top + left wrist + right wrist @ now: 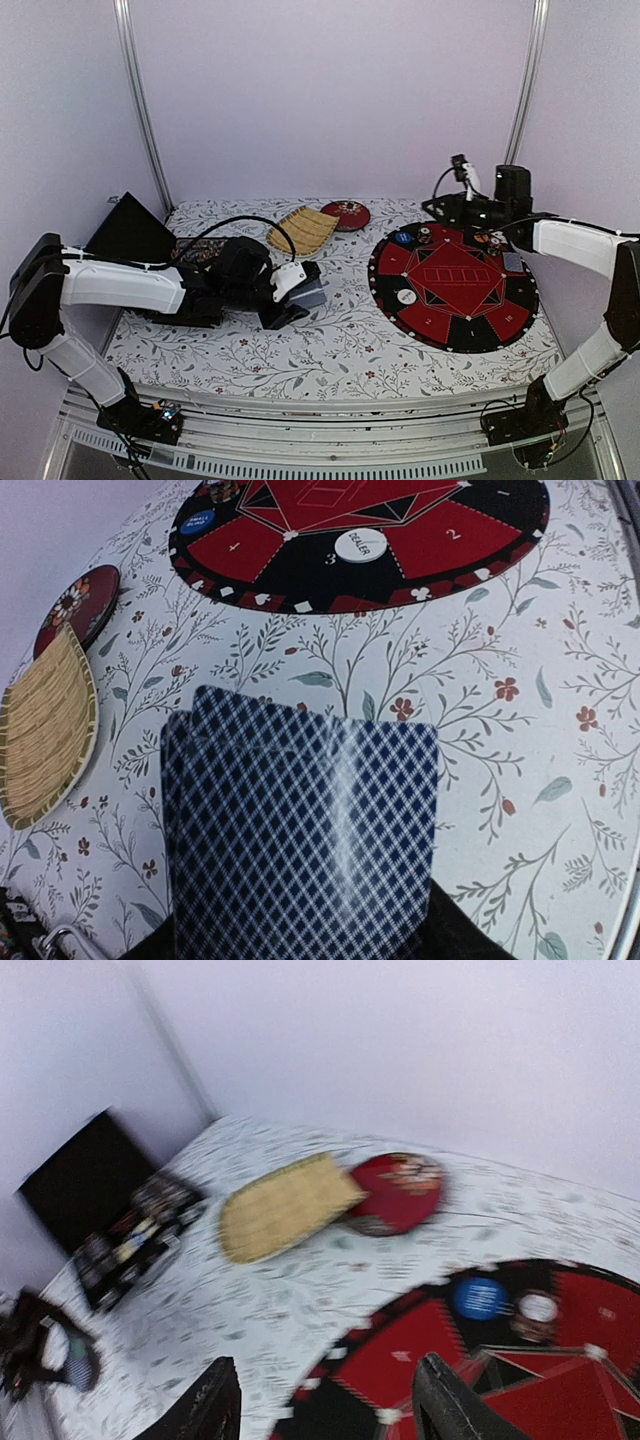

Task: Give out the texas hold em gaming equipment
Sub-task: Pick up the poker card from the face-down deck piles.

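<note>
My left jaws are closed on the card deck (300,830). In the left wrist view its blue cross-hatched backs fill the lower half of the frame, slightly fanned. From overhead the deck sits at the tip of the left arm, low over the floral counter (330,350). It is left of the round red-and-black mat (455,275) and apart from it. I cannot tell whether the cards touch the counter.

My right jaws stand well apart with nothing between them. In the right wrist view the two dark fingers (208,1410) frame only the mat's edge and some floral counter. They hang over the far edge of the mat. Just ahead of them, on the mat's far-left rim, a blue chip (480,1298) and a pale chip (538,1308) lie side by side, neither one touched.

The white dealer button (361,545) lies flat on the mat's near-left black band, well clear of both sets of jaws. A single grey card (513,262) lies on the mat's right side, near my right forearm.

Behind the deck, the woven bamboo tray (303,230) and the red lacquer dish (347,214) sit edge to edge at the back of the counter. An open black case (130,230) with a rack of chips (135,1240) sits at the far left.
</note>
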You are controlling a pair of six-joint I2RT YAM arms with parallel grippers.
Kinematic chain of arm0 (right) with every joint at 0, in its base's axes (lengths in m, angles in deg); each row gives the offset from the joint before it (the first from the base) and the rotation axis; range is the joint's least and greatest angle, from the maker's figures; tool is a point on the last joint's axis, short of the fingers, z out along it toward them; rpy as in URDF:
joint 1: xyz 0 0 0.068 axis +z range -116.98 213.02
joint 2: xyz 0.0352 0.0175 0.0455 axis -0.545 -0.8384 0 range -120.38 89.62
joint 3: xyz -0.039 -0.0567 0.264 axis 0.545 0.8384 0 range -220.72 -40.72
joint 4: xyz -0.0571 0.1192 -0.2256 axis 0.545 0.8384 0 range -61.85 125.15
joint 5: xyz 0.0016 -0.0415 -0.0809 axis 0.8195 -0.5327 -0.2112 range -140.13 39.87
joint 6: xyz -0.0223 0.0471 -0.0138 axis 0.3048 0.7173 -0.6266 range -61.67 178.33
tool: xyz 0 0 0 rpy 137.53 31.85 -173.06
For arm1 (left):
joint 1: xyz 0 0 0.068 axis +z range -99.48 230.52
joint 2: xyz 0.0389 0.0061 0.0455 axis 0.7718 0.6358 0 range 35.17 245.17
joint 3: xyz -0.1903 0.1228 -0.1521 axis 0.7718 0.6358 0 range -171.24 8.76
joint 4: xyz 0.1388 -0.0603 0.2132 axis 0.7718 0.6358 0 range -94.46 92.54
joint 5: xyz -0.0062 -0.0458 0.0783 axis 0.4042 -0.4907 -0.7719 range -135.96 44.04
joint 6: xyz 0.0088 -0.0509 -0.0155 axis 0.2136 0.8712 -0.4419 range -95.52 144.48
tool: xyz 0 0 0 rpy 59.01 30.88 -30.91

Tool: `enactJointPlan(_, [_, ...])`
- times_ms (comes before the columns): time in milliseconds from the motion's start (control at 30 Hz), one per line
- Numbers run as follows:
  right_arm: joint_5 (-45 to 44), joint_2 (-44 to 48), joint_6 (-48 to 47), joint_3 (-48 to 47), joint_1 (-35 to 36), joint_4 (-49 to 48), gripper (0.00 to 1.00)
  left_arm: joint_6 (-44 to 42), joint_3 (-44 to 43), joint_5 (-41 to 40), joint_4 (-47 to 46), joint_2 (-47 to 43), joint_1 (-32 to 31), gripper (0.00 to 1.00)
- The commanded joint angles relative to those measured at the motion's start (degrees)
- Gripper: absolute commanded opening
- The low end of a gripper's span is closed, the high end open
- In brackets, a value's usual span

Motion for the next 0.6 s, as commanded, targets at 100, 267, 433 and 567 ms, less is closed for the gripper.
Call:
enactJointPlan(100, [17.10, -11.27, -3.16, -5.78, 19.69, 3.82, 0.62, 0.98, -0.14, -0.59, -1.39, -1.63, 0.83, 0.58])
enactJointPlan(267, [19.79, -17.37, -0.31, -7.07, 27.84, -3.78, 0.74, 1.38, -0.18, -0.80, -1.51, -1.72, 0.82, 0.58])
enactJointPlan(433, [19.75, -22.85, 1.29, -9.55, 32.03, -6.81, 0.85, 1.57, -0.06, -0.87, -1.91, -1.72, 0.82, 0.58])
enactJointPlan(567, [17.85, -25.88, 2.65, -11.48, 33.62, -8.58, 0.86, 1.50, -0.07, -0.85, -2.08, -1.55, 0.81, 0.58])
